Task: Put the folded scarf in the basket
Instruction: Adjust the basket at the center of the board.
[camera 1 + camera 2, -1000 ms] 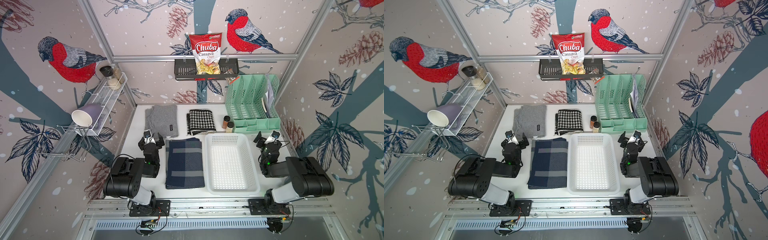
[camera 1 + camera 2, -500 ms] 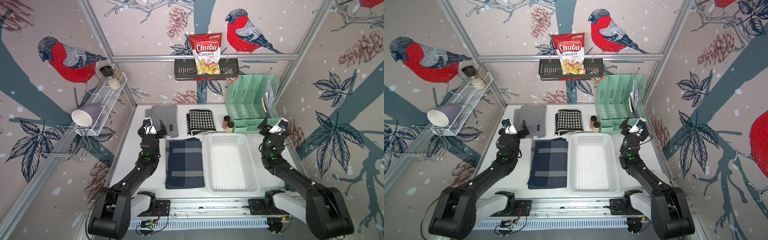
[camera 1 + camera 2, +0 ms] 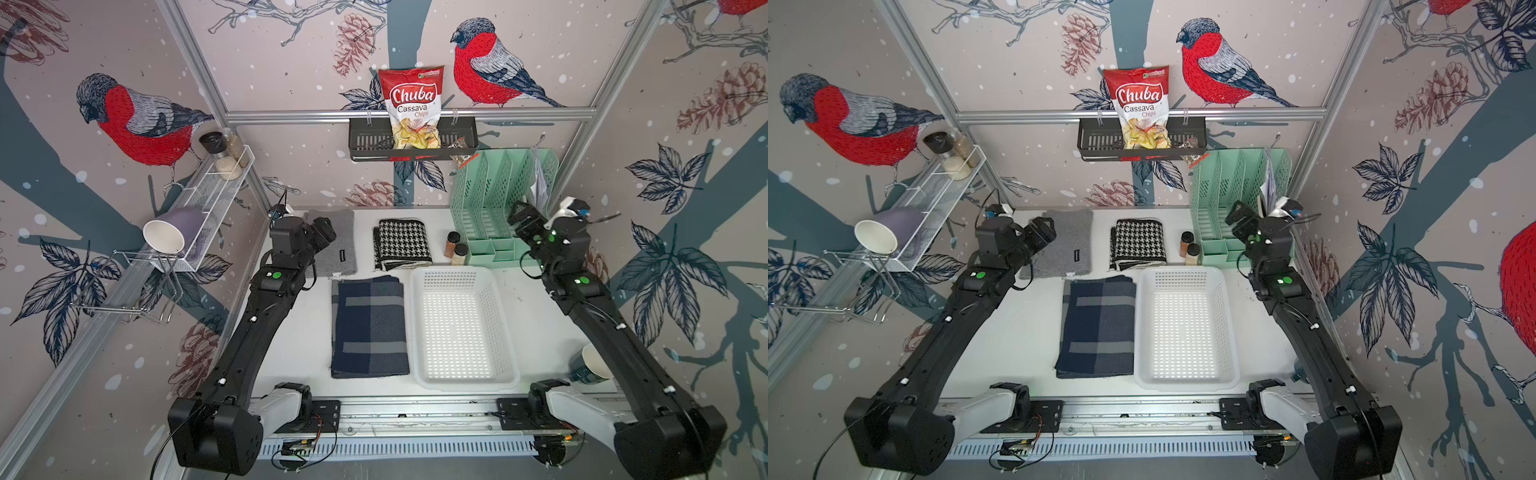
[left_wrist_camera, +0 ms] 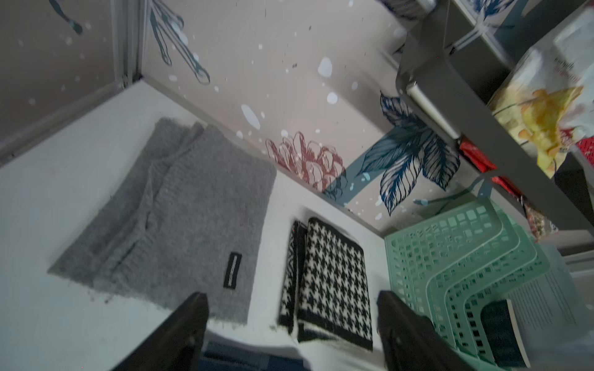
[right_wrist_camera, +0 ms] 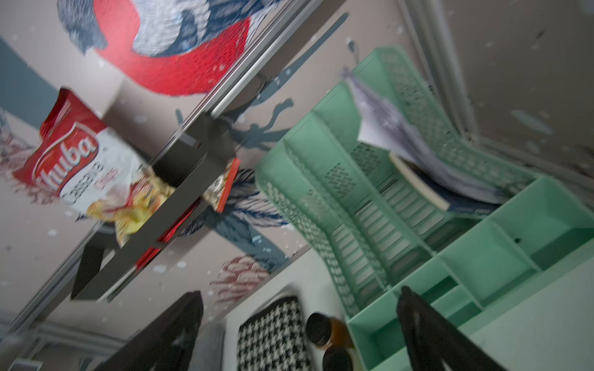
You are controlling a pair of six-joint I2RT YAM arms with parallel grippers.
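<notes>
Navy plaid scarf (image 3: 369, 326) lies flat mid-frame in both top views, just beside the basket (image 3: 455, 271). Soft, light, floppy, I judge: I'd pinch a folded edge. Left gripper (image 4: 291, 298) and right gripper (image 5: 299, 292) gape, empty.

Mint organiser (image 3: 490, 195), spice jars (image 3: 456, 248), chips bag (image 3: 411, 104)

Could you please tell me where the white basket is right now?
In both top views the basket sits on the table towards the robot's right, beside the folded navy plaid cloth and in front of the mint-green file organiser.
</notes>
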